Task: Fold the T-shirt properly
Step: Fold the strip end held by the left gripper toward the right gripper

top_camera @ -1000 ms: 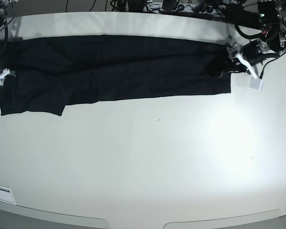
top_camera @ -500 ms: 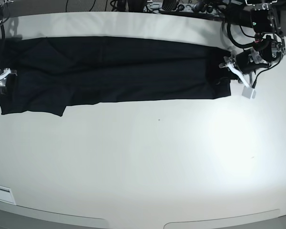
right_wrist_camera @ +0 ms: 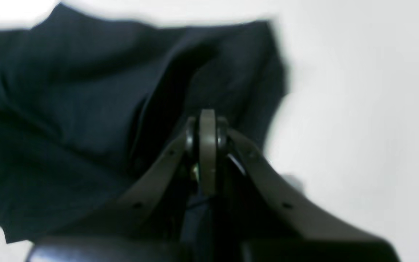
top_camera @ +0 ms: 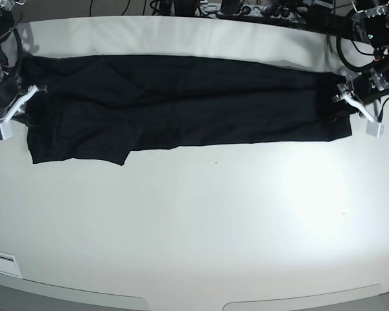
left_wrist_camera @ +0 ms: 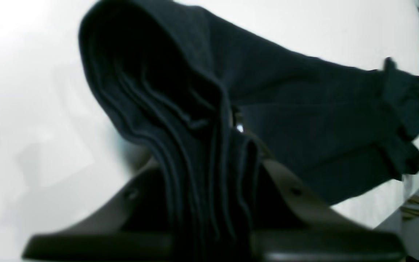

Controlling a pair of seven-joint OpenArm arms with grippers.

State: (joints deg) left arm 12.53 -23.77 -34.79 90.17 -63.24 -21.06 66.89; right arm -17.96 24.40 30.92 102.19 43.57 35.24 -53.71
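Note:
The black T-shirt (top_camera: 181, 97) lies as a long flat band across the far half of the white table (top_camera: 194, 220). At its right end my left gripper (top_camera: 347, 97) is shut on the hem. In the left wrist view the T-shirt (left_wrist_camera: 304, 109) is bunched in folds between the fingers of the left gripper (left_wrist_camera: 209, 153), hiding the tips. At the band's left end my right gripper (top_camera: 24, 98) is shut on the fabric. In the right wrist view the right gripper (right_wrist_camera: 207, 127) has its fingertips together over the T-shirt (right_wrist_camera: 67, 109).
Cables and equipment (top_camera: 233, 8) line the table's far edge. A small white strip (top_camera: 0, 262) sits at the near left corner. Bare white tabletop spreads in front of the shirt to the near edge.
The whole shirt has slid toward the base view's right and pulled straighter. The left gripper moved right with its end. The right gripper shut on the other end and followed.

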